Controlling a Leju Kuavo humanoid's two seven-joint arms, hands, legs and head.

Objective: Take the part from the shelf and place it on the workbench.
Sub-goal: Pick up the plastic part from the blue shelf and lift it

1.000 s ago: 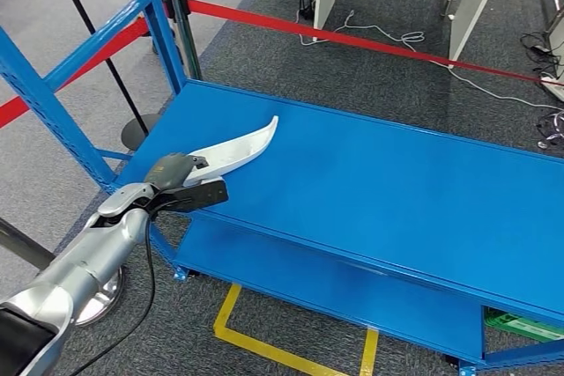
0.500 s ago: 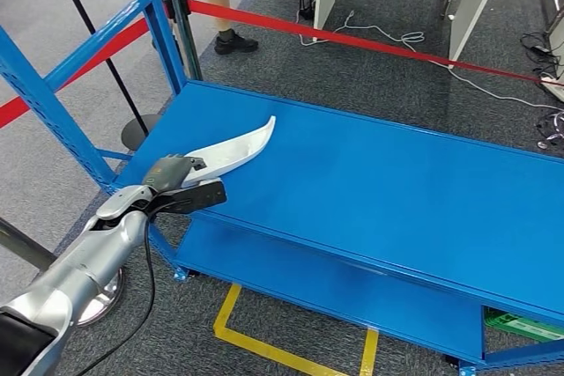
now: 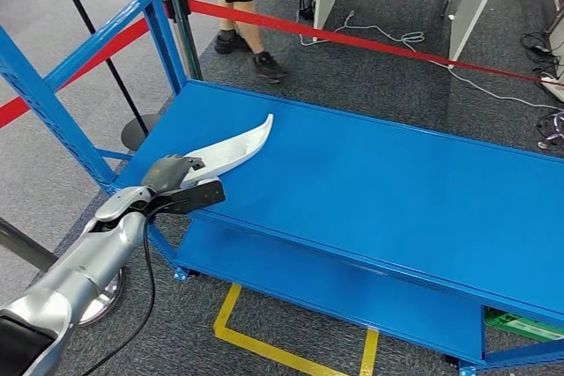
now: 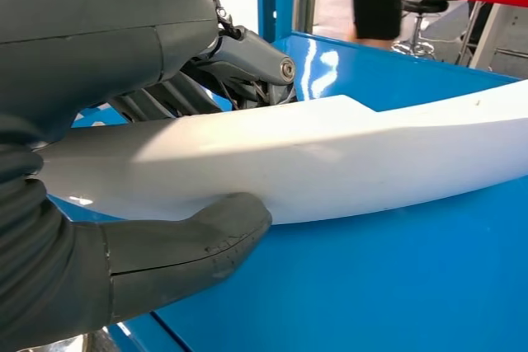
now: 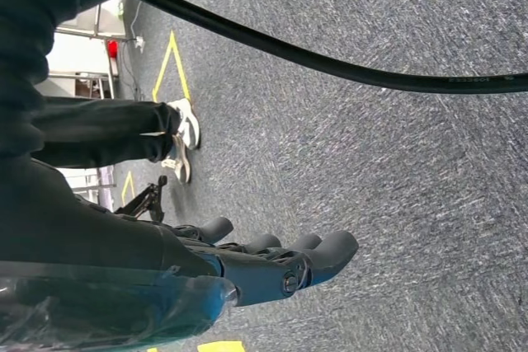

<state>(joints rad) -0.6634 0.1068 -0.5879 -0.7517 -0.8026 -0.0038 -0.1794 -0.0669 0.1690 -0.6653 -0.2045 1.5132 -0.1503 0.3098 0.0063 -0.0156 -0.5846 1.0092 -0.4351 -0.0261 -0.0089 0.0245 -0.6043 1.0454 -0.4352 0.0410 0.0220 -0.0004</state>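
One robot hand, the left robot hand, does the work here: its thumb presses under the near end of the part and its darker fingers close over the top, so the white, curved part is clamped between them. The rest of the part reaches away from the hand over the blue shelf, near that shelf's left front corner. We cannot tell whether its far tip touches the shelf board or hangs just above it.

The right robot hand hangs at the robot's side over grey carpet, its fingers loosely apart and holding nothing.

Beyond the shelf's back edge a red barrier tape crosses the floor, and a person walks behind it. A white-legged stand sits further back on the carpet.

We judge the task to be at an early stage. The grasp looks made, so the taking is in hand, yet the part is not clear of the shelf. What is left is to lift it away, carry it to the workbench and set it down there. Held at one end, the long part may swing or sag.
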